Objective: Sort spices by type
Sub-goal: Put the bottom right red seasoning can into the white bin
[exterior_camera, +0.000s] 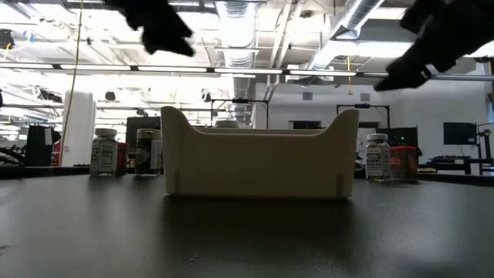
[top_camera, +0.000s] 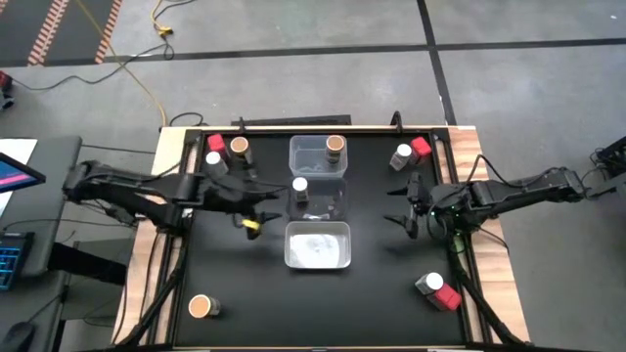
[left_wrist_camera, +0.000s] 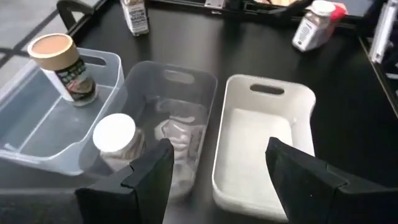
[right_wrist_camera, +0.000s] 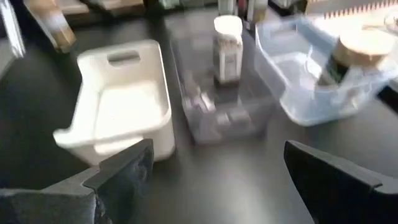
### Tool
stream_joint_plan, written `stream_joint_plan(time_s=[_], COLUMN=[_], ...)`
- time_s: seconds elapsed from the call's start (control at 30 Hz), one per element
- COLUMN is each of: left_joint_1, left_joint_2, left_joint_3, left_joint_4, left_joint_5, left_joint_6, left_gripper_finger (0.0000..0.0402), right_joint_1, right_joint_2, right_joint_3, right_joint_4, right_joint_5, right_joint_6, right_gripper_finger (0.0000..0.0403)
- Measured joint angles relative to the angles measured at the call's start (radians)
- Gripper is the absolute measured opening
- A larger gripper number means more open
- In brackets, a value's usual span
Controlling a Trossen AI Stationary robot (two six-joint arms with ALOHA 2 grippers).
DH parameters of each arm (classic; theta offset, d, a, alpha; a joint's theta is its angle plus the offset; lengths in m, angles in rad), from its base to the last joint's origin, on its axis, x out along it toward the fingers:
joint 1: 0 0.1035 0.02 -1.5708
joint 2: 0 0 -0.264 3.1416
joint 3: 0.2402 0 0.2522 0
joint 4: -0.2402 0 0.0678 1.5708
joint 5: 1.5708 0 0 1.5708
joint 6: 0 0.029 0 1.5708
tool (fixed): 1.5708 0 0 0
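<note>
Only two spices are sorted, a tan-topped jar in the far bin and a white-topped jar in the middle bin; the white bin holds nothing, the remaining jars stand scattered around the worktop, and the left gripper and right gripper hover beside the bins with fingers wide and empty.

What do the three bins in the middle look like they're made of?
Far bin and middle bin: clear, glossy plastic, apparently, since the table and jars show through. Near bin: opaque white, smooth, probably plastic; its moulded handle slot suggests so.
</note>
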Motion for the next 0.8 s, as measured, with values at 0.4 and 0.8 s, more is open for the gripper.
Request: stream_joint_plan(time_s=[0.4, 0.8], left_joint_1=[-0.005, -0.005], left_joint_2=[-0.371, -0.487], left_joint_3=[-0.264, -0.338], left_joint_4=[0.04, 0.029], left_joint_5=[-0.035, -0.036], left_joint_6=[-0.028, -0.031], left_gripper_finger=[0.0242, 0.0242], right_joint_1=[-0.083, -0.098], right_joint_2=[0.334, 0.657], right_joint_3=[0.228, 0.737], right_joint_4=[0.09, -0.796], right_joint_5=[-0.009, -0.142], right_joint_6=[0.004, 0.349], right_gripper_finger=[0.0388, 0.0388])
